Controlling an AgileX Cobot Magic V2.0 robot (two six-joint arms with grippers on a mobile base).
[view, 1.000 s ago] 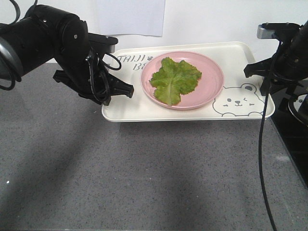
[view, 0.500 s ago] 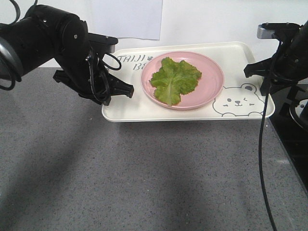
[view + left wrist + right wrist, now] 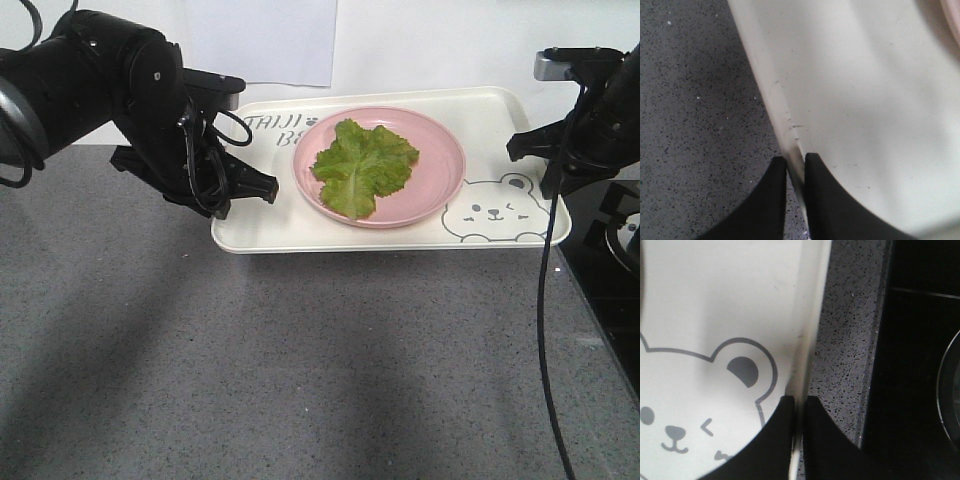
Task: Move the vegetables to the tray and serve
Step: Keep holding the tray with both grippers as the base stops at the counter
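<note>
The cream tray (image 3: 270,225) with the grey bear drawing is held above the back of the grey counter. On it stands a round pink plate (image 3: 445,160) holding the vegetables, one crinkly green lettuce leaf (image 3: 362,165). My left gripper (image 3: 262,187) is shut on the tray's left rim (image 3: 785,125), one finger outside and one inside. At the opposite side, my right gripper (image 3: 548,190) pinches the tray's right rim (image 3: 807,340) beside the bear's ear. The tray (image 3: 700,300) looks lifted slightly off the counter, judging by the shadow under it.
Grey speckled counter (image 3: 300,360) fills the foreground. A black stove top (image 3: 920,350) borders the counter at the right, close to the right arm. A white wall with a sheet of paper (image 3: 265,40) stands right behind the tray. A black cable (image 3: 545,330) hangs from the right arm.
The scene has shifted very slightly: the paper on the wall and the stove at right moved a little in view. Tray, plate and both grippers hold the same pose.
</note>
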